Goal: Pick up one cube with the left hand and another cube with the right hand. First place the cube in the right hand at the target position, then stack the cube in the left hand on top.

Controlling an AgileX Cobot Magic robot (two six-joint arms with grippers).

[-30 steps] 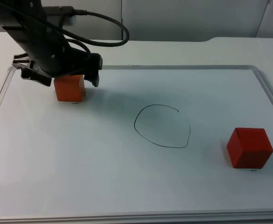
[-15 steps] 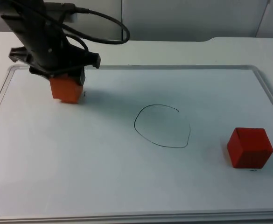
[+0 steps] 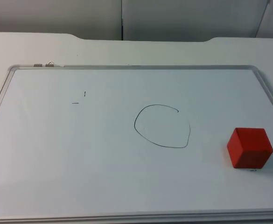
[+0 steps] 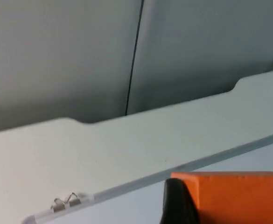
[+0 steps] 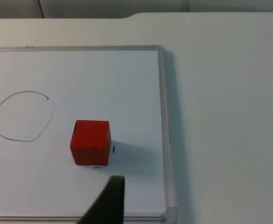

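While half a second ago the left arm stood over the board's 10 o'clock corner with the orange cube in its grip, the top view now has that spot bare: arm and cube have both gone up and out of it.

Item 1. Orange cube (image 4: 234, 196): seen in the left wrist view, off the board, pinched by the left gripper (image 4: 176, 207), whose one visible black finger lies pressed against the cube's side.

Item 2. Two short black marks (image 3: 79, 98): left on the whiteboard (image 3: 127, 66) where the orange cube stood earlier, at roughly 10 o'clock from the drawn circle.

Item 3. Drawn circle (image 3: 162, 126): a thin black loop near the board's middle, not quite closed at its 1 o'clock; nothing lies inside it. Unchanged.

Item 4. Red cube (image 3: 249, 147): resting on the board at about 4 o'clock from the circle, near the board's right-hand frame, well apart from the circle. It has not moved. In the right wrist view the same cube (image 5: 90, 142) sits between the circle (image 5: 20, 115) and the frame (image 5: 164, 130), with small black marks just beside it.

Item 5. Right gripper (image 5: 106, 200): hanging above the board near the red cube, not touching it; it is spread.

Item 6. Metal clips (image 3: 43, 64): on the frame at the board's far left corner, seen too from the left wrist (image 4: 64, 201).

Item 7. White table (image 3: 173, 51) and grey partition wall (image 3: 187, 18) beyond the board.
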